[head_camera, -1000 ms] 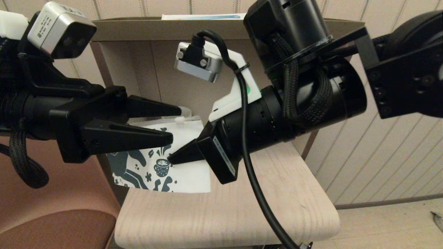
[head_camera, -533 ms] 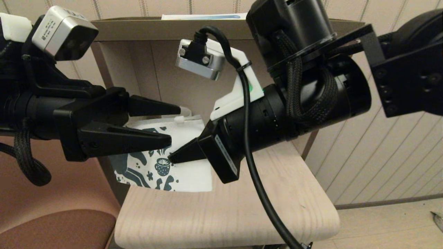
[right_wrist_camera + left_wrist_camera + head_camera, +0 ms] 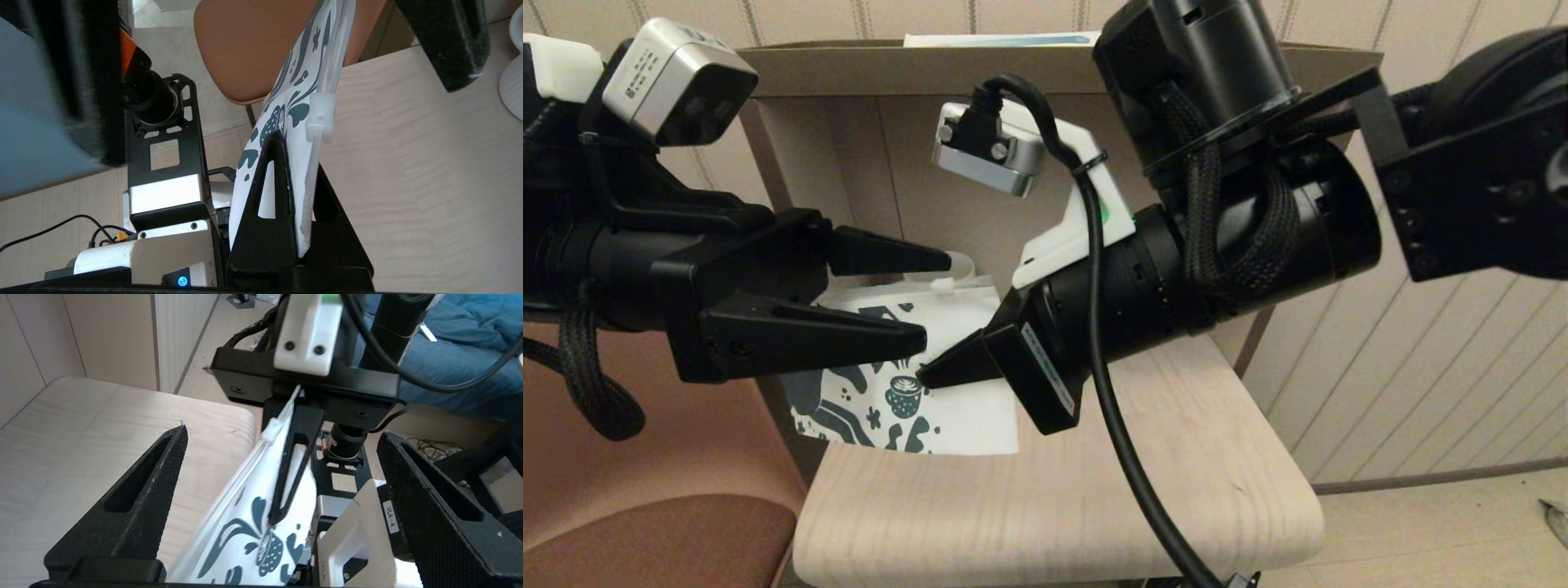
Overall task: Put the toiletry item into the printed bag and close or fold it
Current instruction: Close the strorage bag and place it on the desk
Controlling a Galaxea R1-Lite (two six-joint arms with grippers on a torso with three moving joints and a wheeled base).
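Observation:
My right gripper point(image 3: 923, 377) is shut on one edge of the printed bag point(image 3: 968, 412), a white pouch with dark teal motifs, holding it upright just above the table. In the right wrist view the pouch point(image 3: 304, 77) stands between the shut fingers point(image 3: 265, 196), its white zip slider point(image 3: 320, 118) just past them. My left gripper point(image 3: 935, 298) is open, one finger on each side of the bag's upper part without touching it point(image 3: 282, 433). The small white squeeze tube is not visible in any view.
The light wood table point(image 3: 1094, 506) lies below both grippers. A cream ribbed mug point(image 3: 512, 81) stands behind the bag. A brown chair seat point(image 3: 645, 539) is at the lower left. A white-and-blue box point(image 3: 1005, 38) lies on the shelf top behind.
The right arm has hardly moved, keeping the bag nearly in place. The left gripper stays open around the bag, nearly where it was.

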